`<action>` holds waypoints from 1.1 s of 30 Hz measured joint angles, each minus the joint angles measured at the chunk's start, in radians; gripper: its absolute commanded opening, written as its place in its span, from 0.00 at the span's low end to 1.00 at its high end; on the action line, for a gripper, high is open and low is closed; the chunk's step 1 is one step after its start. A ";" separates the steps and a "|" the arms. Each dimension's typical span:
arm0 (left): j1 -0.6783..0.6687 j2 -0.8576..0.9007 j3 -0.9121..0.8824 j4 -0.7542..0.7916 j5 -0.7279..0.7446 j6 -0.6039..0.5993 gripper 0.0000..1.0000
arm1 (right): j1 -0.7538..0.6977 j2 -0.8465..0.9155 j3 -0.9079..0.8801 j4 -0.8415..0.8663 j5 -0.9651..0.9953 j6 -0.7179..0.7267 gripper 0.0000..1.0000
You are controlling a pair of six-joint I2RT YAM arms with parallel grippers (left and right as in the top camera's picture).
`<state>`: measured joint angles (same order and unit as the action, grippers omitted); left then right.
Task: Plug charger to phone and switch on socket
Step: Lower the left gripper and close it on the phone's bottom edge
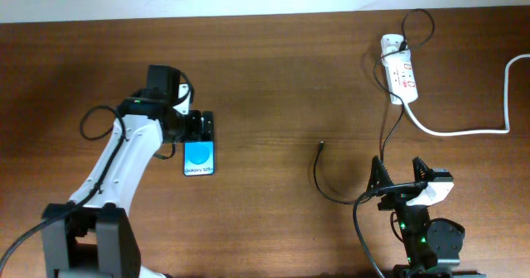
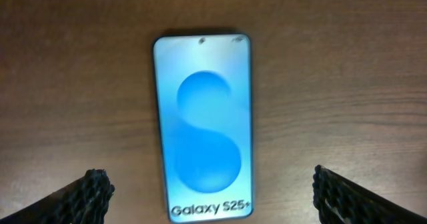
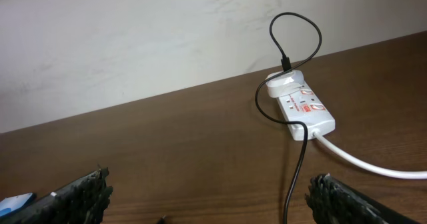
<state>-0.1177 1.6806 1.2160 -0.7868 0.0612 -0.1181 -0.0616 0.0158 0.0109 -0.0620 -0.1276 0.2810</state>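
The left gripper hangs over the phone with its fingers spread wide, one on either side of the end that shows the small black lettering. Bare counter shows between each finger and the phone. The phone lies flat, blue screen up, on the left half of the counter. Well to its right lies the free tip of the charger, unplugged. The thin black cable curves from the tip towards the right gripper, which is wide open and holds nothing. From there the cable runs up to the socket at the far right, where a white adapter sits plugged in. The thick white cord leaves the socket's near end and runs off rightwards.
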 measured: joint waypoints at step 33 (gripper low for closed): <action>-0.059 0.214 0.000 0.048 -0.119 -0.089 0.99 | 0.000 0.000 0.000 0.000 0.000 0.000 0.98</action>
<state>-0.1764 1.8946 1.2160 -0.7387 -0.0574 -0.2073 -0.0616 0.0158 0.0109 -0.0620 -0.1276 0.2810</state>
